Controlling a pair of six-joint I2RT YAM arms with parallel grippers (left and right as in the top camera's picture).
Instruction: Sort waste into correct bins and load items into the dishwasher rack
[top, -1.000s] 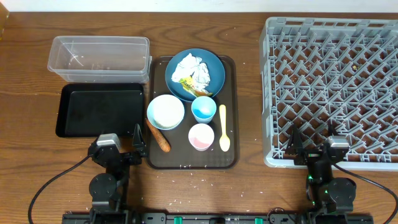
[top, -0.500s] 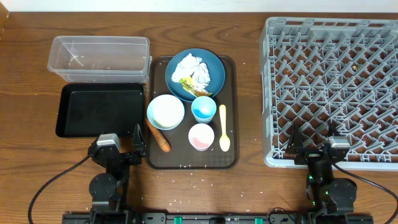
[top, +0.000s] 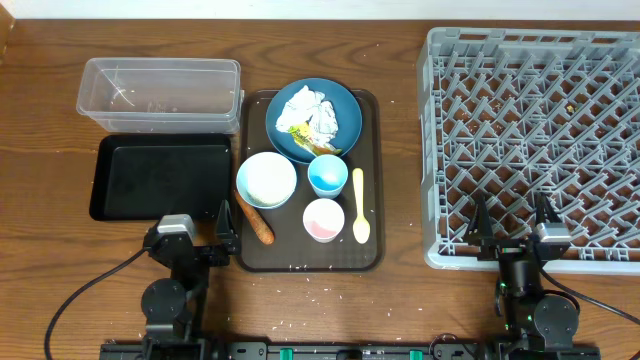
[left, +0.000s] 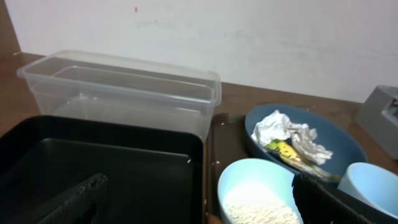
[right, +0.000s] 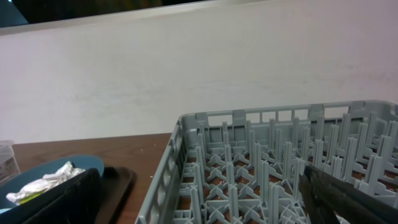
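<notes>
On the brown serving tray (top: 372, 180) a dark blue plate (top: 345, 105) holds crumpled tissue (top: 316, 113) and yellow-green scraps (top: 298, 130). A light blue bowl (top: 266, 180) holds rice. A light blue cup (top: 327, 174), pink cup (top: 323, 219), yellow spoon (top: 359, 205) and carrot stick (top: 256, 220) lie near it. The clear tub (top: 160, 90) and black tray (top: 160, 178) sit left, the grey rack (top: 540, 140) right. My left gripper (top: 195, 228) is open and empty by the black tray (left: 93, 155) and bowl (left: 261, 193). My right gripper (top: 512, 228) is open and empty at the rack's front edge (right: 267, 168).
The wooden table (top: 300, 290) in front of the serving tray is bare. The left wrist view shows the clear tub (left: 118, 87) behind the black tray and the plate (left: 348, 146) with tissue (left: 286, 130).
My right gripper has shifted slightly to the right along the rack's front edge. The left gripper and all objects stay where they were.
</notes>
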